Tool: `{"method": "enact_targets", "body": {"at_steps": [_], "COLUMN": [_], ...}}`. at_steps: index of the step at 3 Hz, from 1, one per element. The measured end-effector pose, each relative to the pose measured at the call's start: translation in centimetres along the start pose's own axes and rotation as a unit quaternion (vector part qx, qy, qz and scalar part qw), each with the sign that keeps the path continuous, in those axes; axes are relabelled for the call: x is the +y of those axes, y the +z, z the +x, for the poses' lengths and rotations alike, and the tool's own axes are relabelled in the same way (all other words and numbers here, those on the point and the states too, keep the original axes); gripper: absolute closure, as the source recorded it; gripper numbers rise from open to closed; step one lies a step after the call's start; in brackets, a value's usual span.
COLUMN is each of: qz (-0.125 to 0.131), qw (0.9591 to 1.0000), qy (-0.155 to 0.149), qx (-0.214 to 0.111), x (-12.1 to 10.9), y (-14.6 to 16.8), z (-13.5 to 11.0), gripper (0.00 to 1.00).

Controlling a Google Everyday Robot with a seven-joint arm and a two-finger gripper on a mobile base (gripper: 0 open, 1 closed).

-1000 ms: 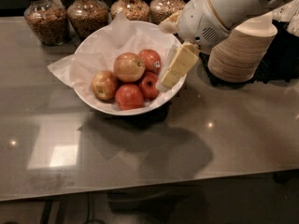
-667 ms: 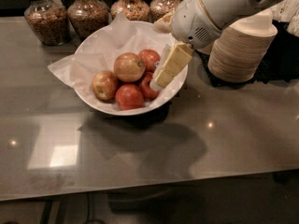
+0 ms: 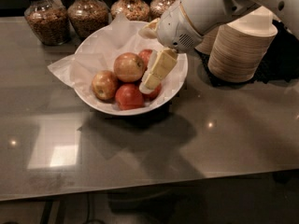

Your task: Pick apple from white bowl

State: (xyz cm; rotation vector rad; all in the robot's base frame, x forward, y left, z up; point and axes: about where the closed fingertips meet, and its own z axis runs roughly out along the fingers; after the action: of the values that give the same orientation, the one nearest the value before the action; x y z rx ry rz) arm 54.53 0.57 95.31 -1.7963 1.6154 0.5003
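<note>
The white bowl (image 3: 103, 108) sits at the back middle of the dark table, lined with crinkled white paper. The apple (image 3: 128, 66), the largest one, pale yellow-orange with a red blush, lies on top of the pile in the middle of the bowl. My gripper (image 3: 150, 80) reaches down into the bowl from the upper right. Its cream tip sits just right of the apple, over a small red apple (image 3: 153, 92). Nothing shows in its hold.
A smaller yellowish-red apple (image 3: 104, 84) and deep-red apples (image 3: 129, 96) also lie in the bowl. A stack of tan paper bowls (image 3: 241, 48) stands at the right. Several glass jars (image 3: 43, 20) of dry goods line the back edge.
My gripper has moved left and a little down, from the bowl's right rim into the bowl, up beside the apple. The apples have not moved.
</note>
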Motion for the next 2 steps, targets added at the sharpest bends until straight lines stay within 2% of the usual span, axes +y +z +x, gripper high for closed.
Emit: {"method": "enact_targets", "body": {"at_steps": [2], "qz": [-0.035], "qw": [0.9993], "qy": [-0.005], "qx": [-0.013], "x": [-0.6], "y": [3.6], "z": [0.4], "gripper": [0.08]}}
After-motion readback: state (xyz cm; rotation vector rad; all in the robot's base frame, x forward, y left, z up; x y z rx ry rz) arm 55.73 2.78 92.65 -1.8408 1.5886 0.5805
